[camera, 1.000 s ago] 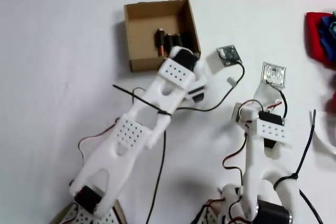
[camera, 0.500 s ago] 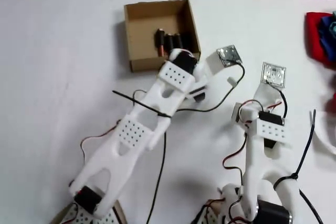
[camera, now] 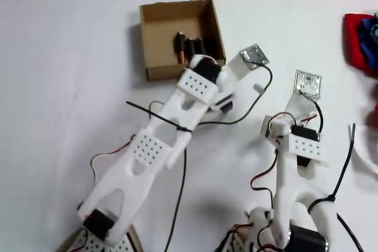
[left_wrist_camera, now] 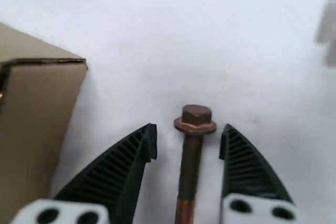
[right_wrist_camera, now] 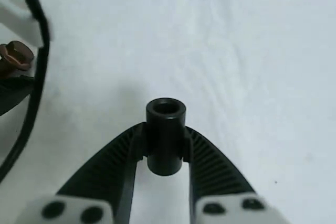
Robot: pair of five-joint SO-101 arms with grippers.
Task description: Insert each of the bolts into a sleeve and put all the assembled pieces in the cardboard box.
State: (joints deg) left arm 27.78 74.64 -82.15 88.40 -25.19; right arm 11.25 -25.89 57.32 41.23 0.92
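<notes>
Our left jaws stand apart, and the bolt (left_wrist_camera: 195, 120) is between them with its hexagonal head about level with their tips. We see a gap on each side of its shank, so nothing presses on it. Our right jaws are clamped on the black sleeve (right_wrist_camera: 165, 129), whose open end points forward past their tips. The cardboard box (left_wrist_camera: 37, 129) is just beside the left jaws, and some dark assembled pieces (camera: 190, 46) lie inside it.

Compared with one second ago, the left arm (camera: 159, 134) has turned its wrist a little, so its small square board (camera: 254, 57) sits slightly nearer to the box. The right arm (camera: 298, 146), the box and the white surface (camera: 71, 87) look unchanged.
</notes>
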